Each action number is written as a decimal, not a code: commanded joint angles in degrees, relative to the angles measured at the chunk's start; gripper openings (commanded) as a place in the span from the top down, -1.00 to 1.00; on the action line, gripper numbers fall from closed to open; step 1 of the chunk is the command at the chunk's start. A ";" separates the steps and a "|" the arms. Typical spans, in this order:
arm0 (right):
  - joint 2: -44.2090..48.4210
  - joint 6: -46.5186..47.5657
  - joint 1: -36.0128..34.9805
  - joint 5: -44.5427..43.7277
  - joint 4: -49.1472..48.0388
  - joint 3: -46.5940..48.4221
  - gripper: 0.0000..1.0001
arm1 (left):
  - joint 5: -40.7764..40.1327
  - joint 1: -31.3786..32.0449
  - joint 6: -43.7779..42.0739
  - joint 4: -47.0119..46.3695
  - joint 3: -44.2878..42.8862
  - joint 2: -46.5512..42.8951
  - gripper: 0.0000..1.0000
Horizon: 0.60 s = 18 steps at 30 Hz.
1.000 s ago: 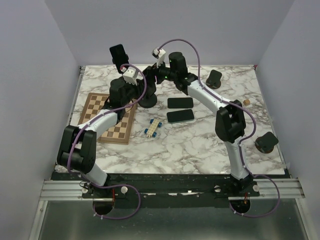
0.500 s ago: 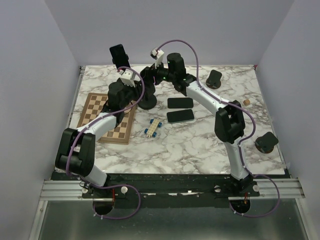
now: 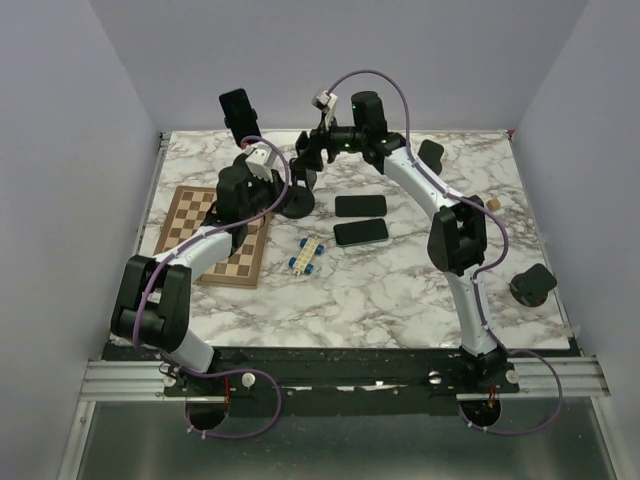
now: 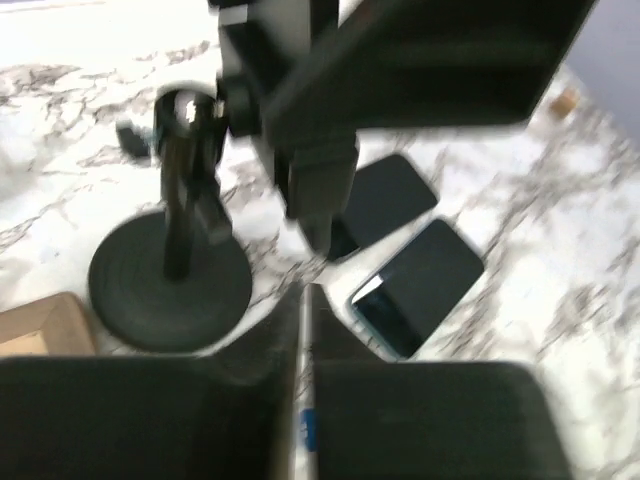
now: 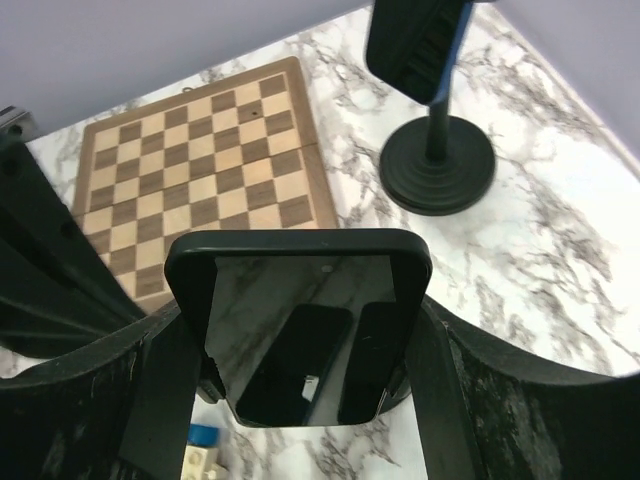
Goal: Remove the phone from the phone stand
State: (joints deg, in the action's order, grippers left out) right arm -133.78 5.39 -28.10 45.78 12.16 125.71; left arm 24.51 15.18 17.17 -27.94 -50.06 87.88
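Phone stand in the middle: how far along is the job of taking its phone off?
Done: the middle stand looks empty. In hand: the right gripper clamps the phone above the table. Left: setting it down, perhaps beside the flat phones. Another phone sits on the back stand.

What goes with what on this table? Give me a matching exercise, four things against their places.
Things:
1. chessboard
2. blue-wheeled toy
3. held phone
4. mounted phone

Places:
A. back left corner, up on a stand
B. between the fingers of the right gripper
C. lying flat on the left side of the table
D. middle of the table, just right of the chessboard

Pairs: 1-C, 2-D, 3-B, 4-A
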 commanded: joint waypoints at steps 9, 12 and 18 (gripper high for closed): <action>-1.23 -1.93 2.91 -11.77 -1.89 -4.86 0.99 | 6.96 0.68 0.78 3.97 1.85 -2.49 1.00; -0.51 -7.51 2.66 -13.06 -4.69 -6.23 0.99 | 2.43 1.83 2.02 2.99 1.64 -4.43 0.54; -1.75 -11.16 2.52 -14.60 -1.52 -3.51 0.99 | -5.81 1.98 0.78 5.77 -2.31 -2.93 -0.22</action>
State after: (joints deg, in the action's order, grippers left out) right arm -133.16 -1.32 -25.82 36.40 4.14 122.34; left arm 25.41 17.10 18.81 -23.09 -48.88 84.47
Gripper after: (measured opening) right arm 0.783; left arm 0.565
